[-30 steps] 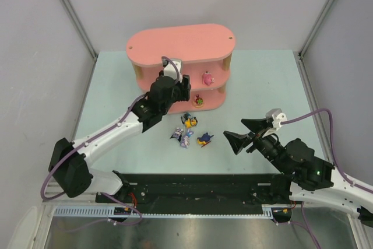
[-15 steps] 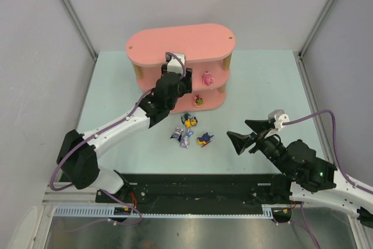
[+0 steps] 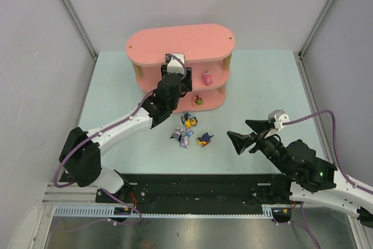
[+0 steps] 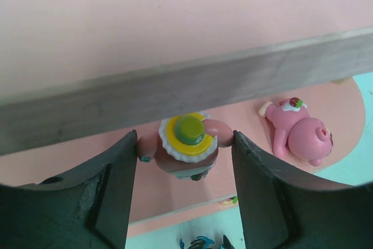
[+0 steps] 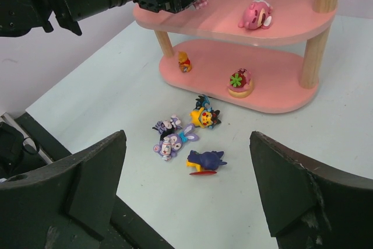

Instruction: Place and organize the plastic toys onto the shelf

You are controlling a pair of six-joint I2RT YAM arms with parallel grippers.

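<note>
The pink three-tier shelf stands at the back of the table. My left gripper is shut on a pink-brown toy with a yellow and white cap and holds it over the middle tier, under the top board. A pink toy lies on that tier to the right. Several toys lie on the table in front: a yellow black-eared one, a purple rabbit, a dark blue one and a black-purple one. My right gripper is open and empty, right of them.
On the bottom tier sit a red toy with a green top and a small orange one near a wooden post. Grey walls close in the pale green table on three sides.
My left gripper has reached further in toward the shelf with the capped toy, but only a little. The right arm has barely moved.
</note>
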